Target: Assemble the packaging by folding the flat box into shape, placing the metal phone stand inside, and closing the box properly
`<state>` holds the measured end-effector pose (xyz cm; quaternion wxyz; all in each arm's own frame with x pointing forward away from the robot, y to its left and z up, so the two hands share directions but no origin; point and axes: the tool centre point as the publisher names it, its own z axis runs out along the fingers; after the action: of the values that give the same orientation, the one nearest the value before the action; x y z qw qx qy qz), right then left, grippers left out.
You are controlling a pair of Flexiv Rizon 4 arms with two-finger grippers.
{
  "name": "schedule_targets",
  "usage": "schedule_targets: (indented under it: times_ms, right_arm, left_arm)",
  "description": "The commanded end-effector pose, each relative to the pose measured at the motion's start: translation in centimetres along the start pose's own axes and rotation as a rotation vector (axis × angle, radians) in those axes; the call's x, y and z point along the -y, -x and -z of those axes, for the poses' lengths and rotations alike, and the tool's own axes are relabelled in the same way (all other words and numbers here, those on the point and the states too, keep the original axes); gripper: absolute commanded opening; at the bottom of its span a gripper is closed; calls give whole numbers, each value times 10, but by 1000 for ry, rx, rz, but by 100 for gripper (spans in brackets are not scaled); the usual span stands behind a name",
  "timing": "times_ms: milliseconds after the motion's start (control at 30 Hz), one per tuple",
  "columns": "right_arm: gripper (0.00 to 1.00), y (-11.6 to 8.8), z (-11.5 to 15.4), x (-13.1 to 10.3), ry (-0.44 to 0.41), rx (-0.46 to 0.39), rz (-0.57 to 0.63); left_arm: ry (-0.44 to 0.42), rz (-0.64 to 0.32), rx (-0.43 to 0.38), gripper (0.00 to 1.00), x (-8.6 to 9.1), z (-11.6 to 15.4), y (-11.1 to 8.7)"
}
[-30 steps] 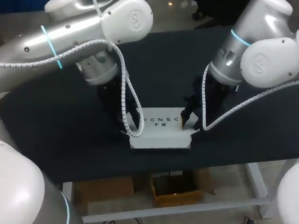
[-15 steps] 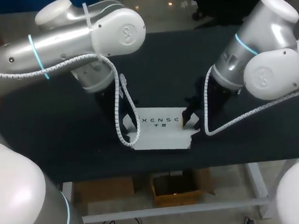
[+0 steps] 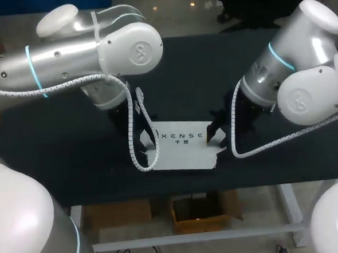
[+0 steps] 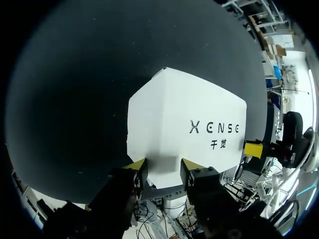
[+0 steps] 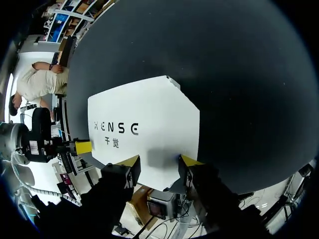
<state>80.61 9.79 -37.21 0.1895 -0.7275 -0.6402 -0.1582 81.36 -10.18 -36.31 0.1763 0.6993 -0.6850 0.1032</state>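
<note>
I'm squaring the box, centre frame, aiming for even pressure at both ends. Whether the left gripper or the right gripper is clamping it, I cannot tell.

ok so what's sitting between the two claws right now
Only the white box: the left claw is at one end, the right claw at the other. The head view shows it, with bare black table around.

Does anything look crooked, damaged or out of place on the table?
Nothing damaged or spilled. The white box sits between the left gripper and right gripper; a small flap juts out untucked at its near corner beside the right gripper.
</note>
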Motion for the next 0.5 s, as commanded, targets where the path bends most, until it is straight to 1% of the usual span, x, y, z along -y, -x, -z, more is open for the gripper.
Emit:
schedule_targets:
  times_ms: [33, 233, 500]
  right_arm:
    - [47, 6, -5, 1, 30, -6, -11]
    - [47, 6, -7, -1, 40, -14, -20]
    - [47, 1, -6, -3, 50, -24, -8]
  left_arm:
    - [-47, 2, -5, 43, -5, -3, 0]
    - [-68, 7, -11, 43, -5, -4, 0]
    - [-102, 7, -22, 43, -4, -5, 1]
